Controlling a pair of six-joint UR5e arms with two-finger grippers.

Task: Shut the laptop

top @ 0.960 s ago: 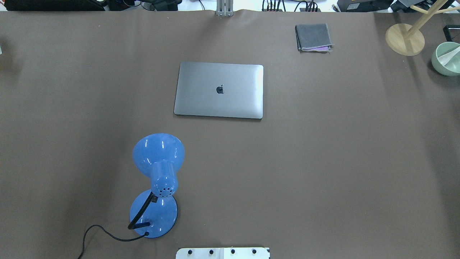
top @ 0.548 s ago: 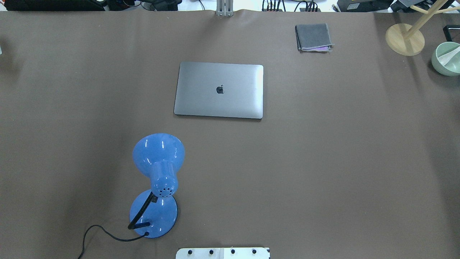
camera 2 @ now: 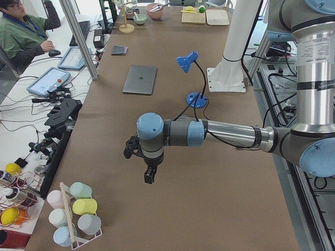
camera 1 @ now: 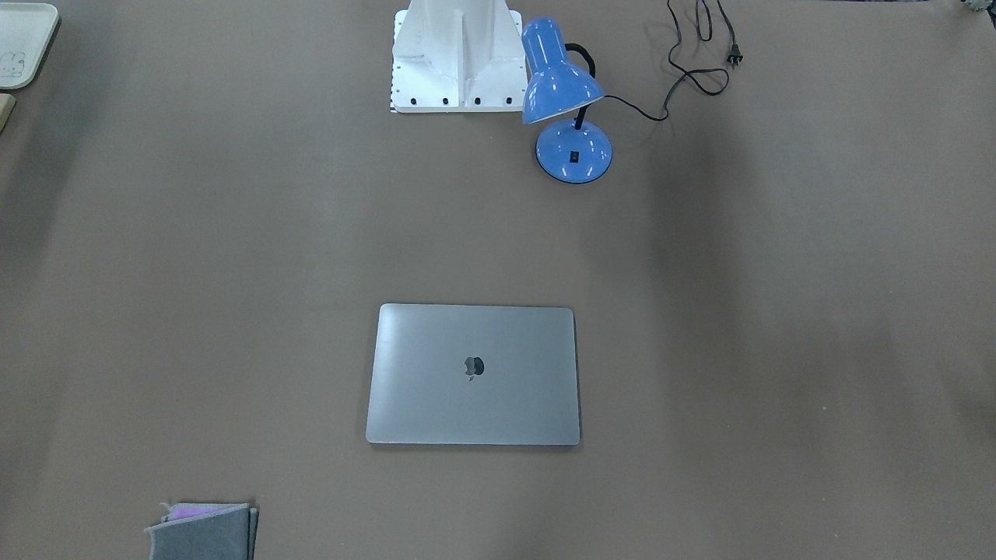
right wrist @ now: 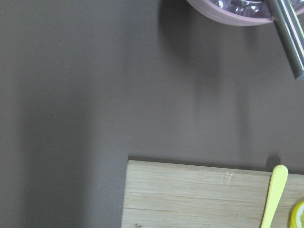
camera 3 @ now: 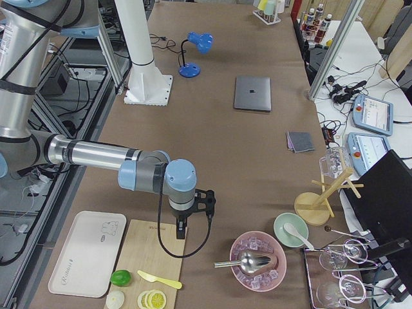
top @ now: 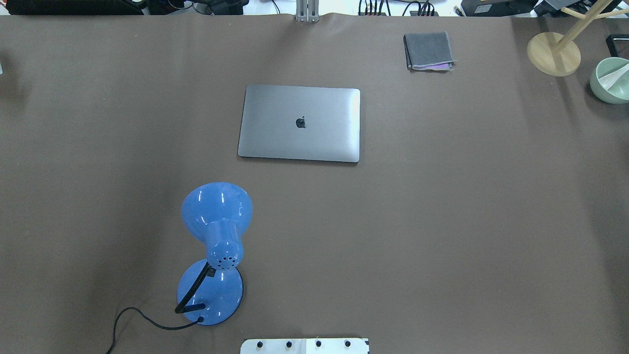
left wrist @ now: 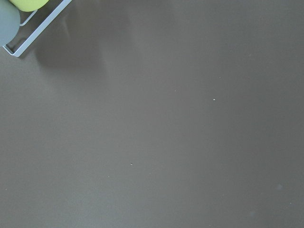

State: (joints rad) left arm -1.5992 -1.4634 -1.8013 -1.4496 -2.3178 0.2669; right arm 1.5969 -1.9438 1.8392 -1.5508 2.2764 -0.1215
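Note:
The silver-grey laptop (top: 319, 137) lies flat on the brown table with its lid down and the apple logo facing up; it also shows in the front view (camera 1: 473, 404) and both side views (camera 2: 140, 79) (camera 3: 252, 93). My left gripper (camera 2: 149, 178) hangs over bare table far from the laptop, toward the table's left end. My right gripper (camera 3: 179, 230) hangs near the right end, above a wooden board's edge. Both show only in side views, so I cannot tell whether they are open or shut.
A blue desk lamp (top: 216, 231) with a black cord stands near the robot base (top: 304, 346). A folded grey cloth, wooden stand (top: 554, 53) and green bowl (top: 609, 81) sit far right. A cup rack (camera 2: 73, 214) and cutting board (camera 3: 154, 264) lie at the table's ends.

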